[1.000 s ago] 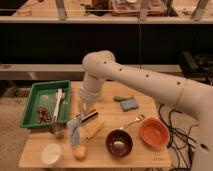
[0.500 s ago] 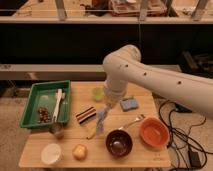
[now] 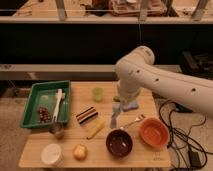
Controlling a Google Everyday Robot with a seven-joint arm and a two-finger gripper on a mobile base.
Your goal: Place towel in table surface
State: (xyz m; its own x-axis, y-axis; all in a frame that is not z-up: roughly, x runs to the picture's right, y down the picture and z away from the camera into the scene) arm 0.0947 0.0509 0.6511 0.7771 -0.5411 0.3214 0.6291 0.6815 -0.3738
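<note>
Over the bench (image 3: 97, 159), between the striped block (image 3: 87, 115) and the blue sponge (image 3: 131, 105) — towel (image 3: 115, 120) hangs crumpled from the gripper (image 3: 117, 110); can't tell if its lower end touches the planks. Fingers are pressed together, pinching the towel's top. Dark bowl (image 3: 119, 142) sits just in front, with the spoon (image 3: 132, 121) and orange bowl (image 3: 153, 132) beside it — green tray (image 3: 31, 107) is well apart, at the left edge.

A green tray (image 3: 30, 107) sits at the left edge of the table (image 3: 80, 95) with a long white tool (image 3: 59, 105) in it (and small red bits (image 3: 42, 114)). Along the front edge are a white cup (image 3: 51, 154), a yellow fruit (image 3: 79, 151), a dark bowl (image 3: 119, 142) and an orange bowl (image 3: 154, 132) by the right corner.
</note>
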